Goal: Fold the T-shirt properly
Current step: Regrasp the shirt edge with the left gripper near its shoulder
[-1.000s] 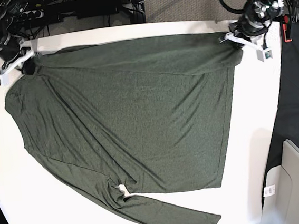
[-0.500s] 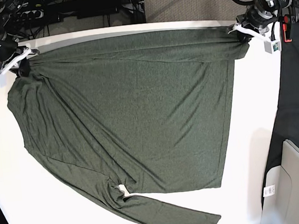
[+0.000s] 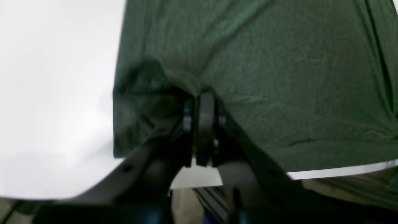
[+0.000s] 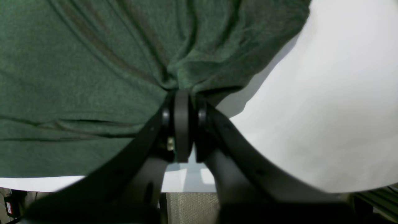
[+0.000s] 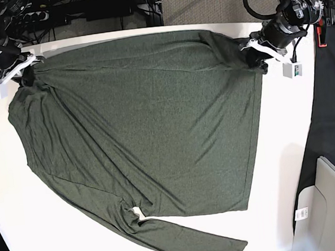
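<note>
On the tabletop (image 5: 286,120), our shirt (image 5: 144,128) lies spread.
Left jaws (image 3: 200,102) and right jaws (image 4: 182,99) each pinch a top corner.

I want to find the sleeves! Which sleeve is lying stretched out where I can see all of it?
The sleeve along the table's near edge, running out from the T-shirt toward the bottom right. No other sleeve shows laid out; the grippers pinch the far corners.
</note>
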You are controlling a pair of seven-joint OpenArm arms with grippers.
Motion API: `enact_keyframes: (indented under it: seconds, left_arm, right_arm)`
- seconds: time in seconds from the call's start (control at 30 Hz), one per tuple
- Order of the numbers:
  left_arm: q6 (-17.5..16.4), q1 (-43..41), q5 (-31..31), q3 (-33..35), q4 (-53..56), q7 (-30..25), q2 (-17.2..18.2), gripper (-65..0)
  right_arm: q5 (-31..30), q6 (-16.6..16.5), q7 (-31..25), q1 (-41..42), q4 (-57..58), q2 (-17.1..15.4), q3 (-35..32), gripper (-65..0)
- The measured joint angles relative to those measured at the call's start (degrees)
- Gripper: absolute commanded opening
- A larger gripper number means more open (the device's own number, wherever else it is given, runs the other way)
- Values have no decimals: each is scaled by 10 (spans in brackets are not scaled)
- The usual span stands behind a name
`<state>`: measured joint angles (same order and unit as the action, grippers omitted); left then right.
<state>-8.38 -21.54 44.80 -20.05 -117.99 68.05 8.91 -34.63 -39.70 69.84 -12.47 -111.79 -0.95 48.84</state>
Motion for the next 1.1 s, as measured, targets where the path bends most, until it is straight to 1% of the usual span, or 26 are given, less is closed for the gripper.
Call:
enact_keyframes:
  seconds: [0.07,0.13,0.3,0.4,0.5,0.57,0.7,0.8,0.9,1.03,1.1]
  left_arm:
    - [0,15,18,-3,0,-3,3,-650]
    - [-1,30,24,-2,0,-5,2,-650]
    - [2,75,19,-2,2,-2,2,-649]
    - [-2,85,23,-2,29,-6,2,-636]
    - [3,75,14,0,68,2,2,-579]
    - [4,75,13,3,79,6,4,-528]
    - [2,77,20,8,78,0,21,-448]
    - [2,51,21,8,78,-1,40,-385]
    - [2,27,19,4,78,7,43,-337]
    - [2,-12,23,5,76,-1,43,-327]
    - [2,-31,21,6,76,7,43,-327]
  right_arm:
    - [1,0,0,1,0,2,0,-645]
    - [2,0,0,0,0,5,0,-645]
    - [2,0,0,0,0,7,0,-645]
    - [2,0,0,0,0,7,0,-645]
    - [1,0,0,0,0,7,0,-645]
    - [2,0,0,0,0,7,0,-645]
    - [2,0,0,3,0,10,0,-644]
    - [2,0,0,4,0,10,0,-644]
    - [2,0,0,4,0,10,0,-644]
    - [2,0,0,4,0,10,0,-644]
    - [2,0,0,4,0,13,0,-644]
